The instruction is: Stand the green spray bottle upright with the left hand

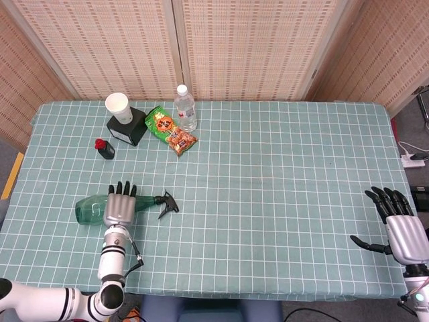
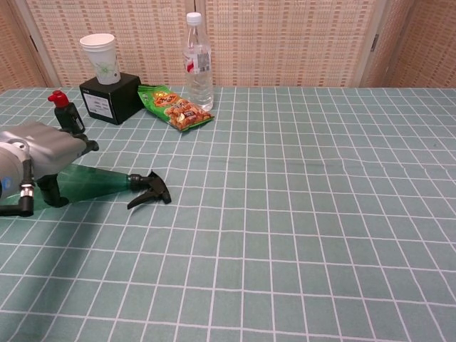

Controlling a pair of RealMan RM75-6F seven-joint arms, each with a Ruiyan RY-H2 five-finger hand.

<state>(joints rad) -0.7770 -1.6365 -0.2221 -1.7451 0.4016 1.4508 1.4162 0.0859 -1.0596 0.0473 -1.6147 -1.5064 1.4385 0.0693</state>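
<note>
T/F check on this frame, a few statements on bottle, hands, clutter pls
1. The green spray bottle lies on its side. True.
2. Its black nozzle points toward the robot's left. False: it points toward the robot's right.
3. The left hand is over the bottle's body. True.
4. The right hand holds the water bottle. False: it is empty with fingers apart, at the table's far right edge; the water bottle stands at the back.
5. The paper cup stands on the black box. True.
6. The snack bag lies beside the right hand. False: it lies next to the water bottle.
</note>
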